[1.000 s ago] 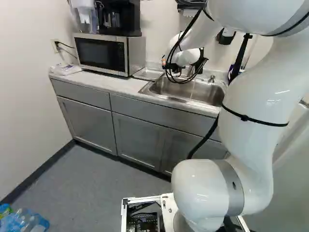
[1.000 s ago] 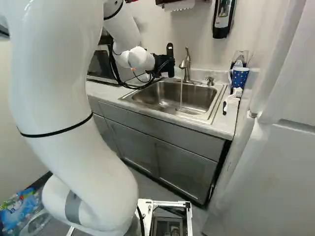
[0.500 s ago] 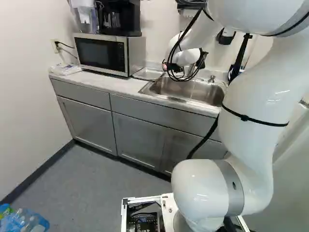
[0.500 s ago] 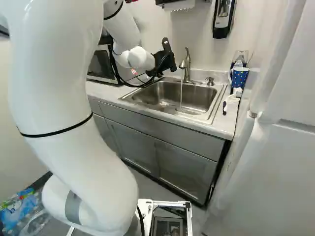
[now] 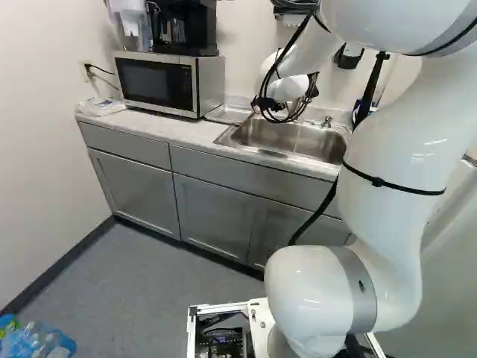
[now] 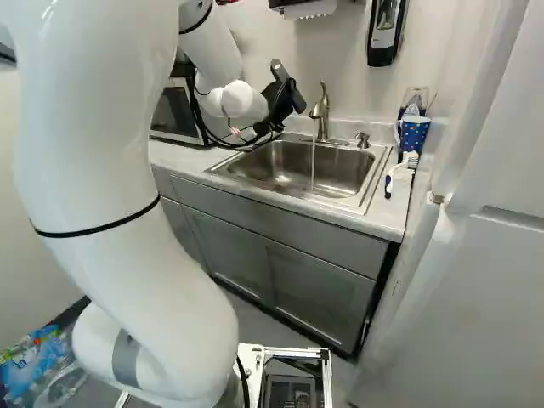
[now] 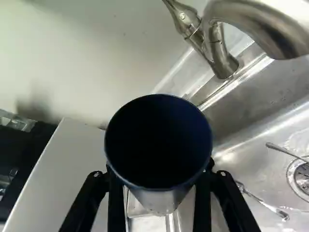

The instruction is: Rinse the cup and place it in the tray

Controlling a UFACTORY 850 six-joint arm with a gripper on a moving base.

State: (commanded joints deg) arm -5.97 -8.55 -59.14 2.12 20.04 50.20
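Beside the faucet, left of the sink in the right base view, is my gripper, tilted over. In the wrist view the gripper is shut on a cup, one finger on each side. The cup's round mouth and dark blue inside face the camera; its outer wall looks pale and shiny. Whether water is inside cannot be seen. The metal tray lies on the counter between microwave and sink. A thin stream runs from the faucet into the sink; the cup is away from it.
The microwave stands left of the tray. At the sink's right are a blue patterned mug and a brush. Spoon-like utensils lie in the basin. A soap dispenser hangs on the wall above.
My gripper has rolled over at the wrist, its black end leaning from upright toward the left in the right base view, with the cup in it. The base has not moved.
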